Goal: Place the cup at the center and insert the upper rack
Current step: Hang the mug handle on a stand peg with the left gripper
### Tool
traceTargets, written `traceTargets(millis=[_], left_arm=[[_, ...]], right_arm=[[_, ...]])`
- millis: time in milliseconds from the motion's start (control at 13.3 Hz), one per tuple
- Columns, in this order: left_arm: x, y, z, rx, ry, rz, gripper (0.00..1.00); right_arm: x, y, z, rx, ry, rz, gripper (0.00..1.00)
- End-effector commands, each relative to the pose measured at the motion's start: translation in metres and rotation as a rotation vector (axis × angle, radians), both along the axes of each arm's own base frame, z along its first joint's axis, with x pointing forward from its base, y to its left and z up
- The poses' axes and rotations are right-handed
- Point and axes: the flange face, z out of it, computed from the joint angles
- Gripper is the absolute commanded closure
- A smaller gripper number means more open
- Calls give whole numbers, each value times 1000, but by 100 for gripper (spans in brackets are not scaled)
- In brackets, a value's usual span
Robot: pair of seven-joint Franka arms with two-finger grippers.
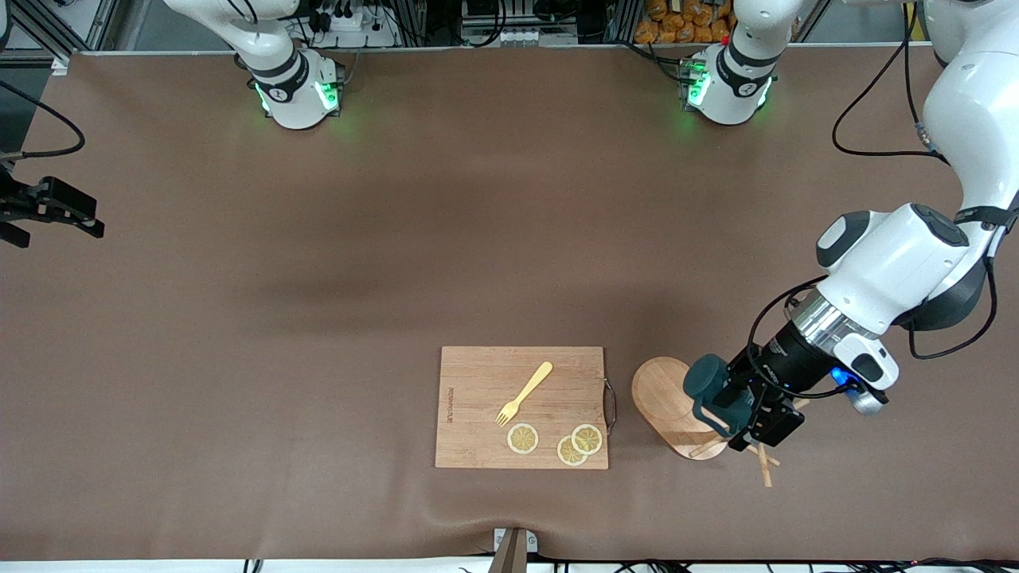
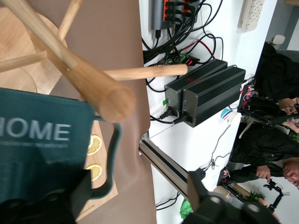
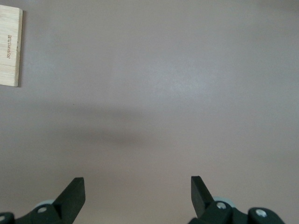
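Observation:
The dark teal cup (image 1: 711, 390) with white lettering hangs at the light wooden mug tree, over its oval base (image 1: 665, 398), near the left arm's end of the table. In the left wrist view the cup (image 2: 42, 140) fills one side, next to the tree's round post (image 2: 84, 74) and pegs. My left gripper (image 1: 744, 410) is at the cup and the post. Its fingers are wide apart, one finger (image 2: 70, 200) lies against the cup, and the cup's handle sits between them (image 2: 140, 186). My right gripper (image 1: 48, 211) waits open and empty over bare table (image 3: 138, 186).
A rectangular wooden cutting board (image 1: 478, 406) lies beside the mug tree, toward the table's middle, with a yellow fork (image 1: 524, 392) and three lemon slices (image 1: 523, 438) on it. Its corner shows in the right wrist view (image 3: 9, 46). The brown mat's front edge is close.

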Motion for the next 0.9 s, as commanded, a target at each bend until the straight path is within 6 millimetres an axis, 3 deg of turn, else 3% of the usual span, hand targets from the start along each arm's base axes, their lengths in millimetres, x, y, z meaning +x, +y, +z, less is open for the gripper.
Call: traceTargets(millis=[0, 301, 829], left_arm=[[-16, 10, 41, 59, 44, -20, 0], [-38, 5, 81, 125, 120, -69, 0], [-49, 5, 87, 298, 124, -166, 0]], right_arm=[[-3, -1, 5, 19, -5, -13, 0], [-2, 4, 5, 19, -8, -4, 0], [-2, 5, 5, 19, -7, -4, 0]])
